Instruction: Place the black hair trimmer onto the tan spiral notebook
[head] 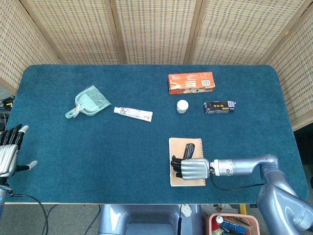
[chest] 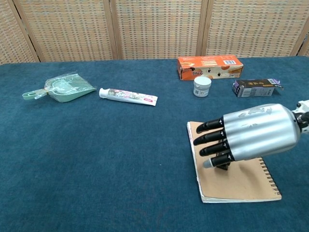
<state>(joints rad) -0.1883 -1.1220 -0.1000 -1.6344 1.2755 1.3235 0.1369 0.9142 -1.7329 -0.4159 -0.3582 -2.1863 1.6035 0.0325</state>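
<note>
a black hair trimmer (head: 189, 150) lies on the tan spiral notebook (head: 195, 179) near the tabletop's (head: 98, 147) front edge. the right robot hand (head: 192, 168) hovers over it, fingers stretched out, holding nothing. placement looks done; only pulling away remains. the left robot hand (head: 9, 154) rests released at the tabletop's left edge.

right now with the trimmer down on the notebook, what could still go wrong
The right hand hovers right over the black hair trimmer with its fingers extended, so pulling back could drag or roll it off. The trimmer seems to lie near the tan spiral notebook's far end, so a small nudge might tip it onto the table.
</note>
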